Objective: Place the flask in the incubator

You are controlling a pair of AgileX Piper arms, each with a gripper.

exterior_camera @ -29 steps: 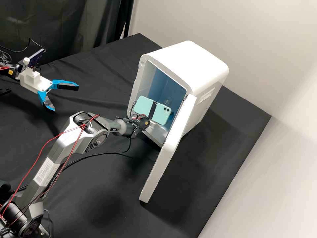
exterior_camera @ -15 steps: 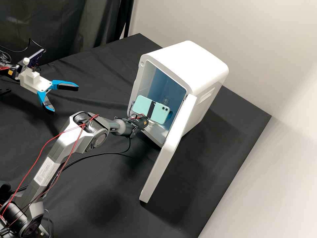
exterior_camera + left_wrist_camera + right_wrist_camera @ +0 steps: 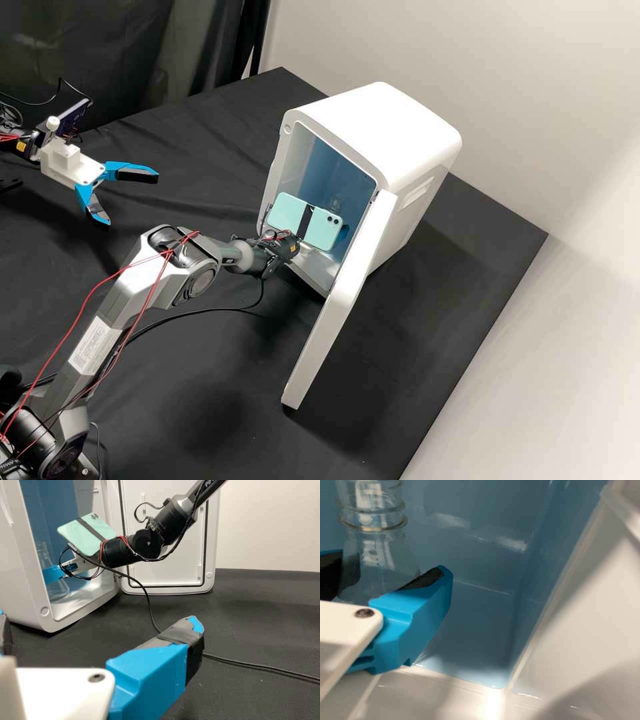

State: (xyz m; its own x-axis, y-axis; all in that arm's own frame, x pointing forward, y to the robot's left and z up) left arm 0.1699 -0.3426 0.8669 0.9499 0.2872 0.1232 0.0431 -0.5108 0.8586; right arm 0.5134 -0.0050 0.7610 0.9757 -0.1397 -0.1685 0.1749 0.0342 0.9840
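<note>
About where it was a second ago sits our right wrist; our left arm has kept still. Our right gripper (image 3: 387, 575) pinches the flask (image 3: 372, 535) low inside the incubator (image 3: 400, 140). We cannot tell whether its base touches the floor, so we judge that setting down, release and withdrawal are left. The chamber walls stand close around, and the open door (image 3: 333, 320) hangs just right of the wrist. Free room lies back toward the near left. Our left gripper (image 3: 130, 198) hangs spread, far left, well apart
</note>
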